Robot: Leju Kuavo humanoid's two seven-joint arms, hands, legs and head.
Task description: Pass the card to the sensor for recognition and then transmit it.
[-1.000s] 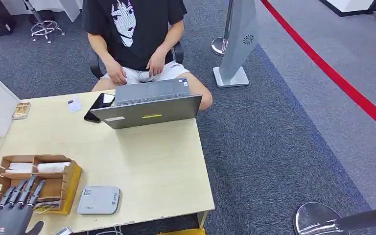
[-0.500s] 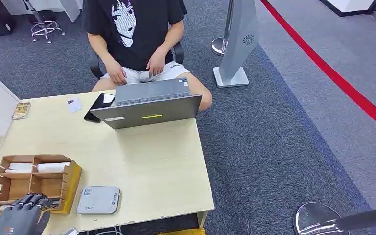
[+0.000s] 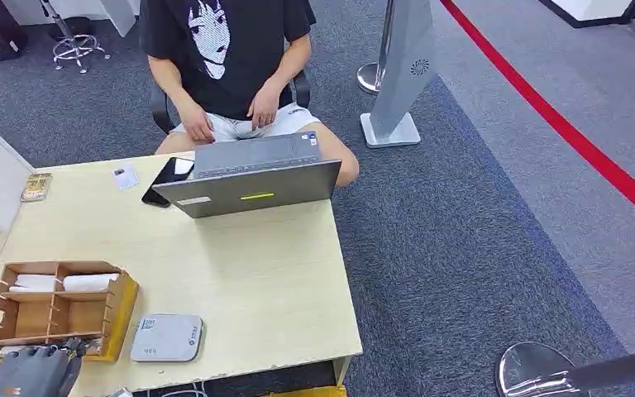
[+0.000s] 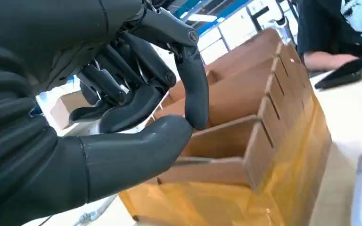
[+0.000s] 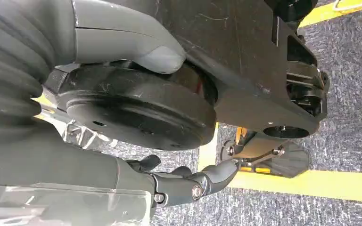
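Since a second ago, our left hand has dropped from over the wooden organizer to its near edge, and the fingers that stood straight up are now curled down. In the wrist view the thumb and fingers bend toward each other just in front of the organizer's open slot; we cannot tell whether a card is pinched between them, as nothing shows plainly between the tips.

We see our right hand hanging low over the carpet with its fingers loosely bent and nothing in them.

On the table the grey sensor lies flat just beside the organizer, near the front edge. White rolled items rest in the organizer's far compartments. At the far end sits an open laptop with a dark phone beside it, and a small card lies flat a little further left. A person sits behind the laptop, hands in lap.
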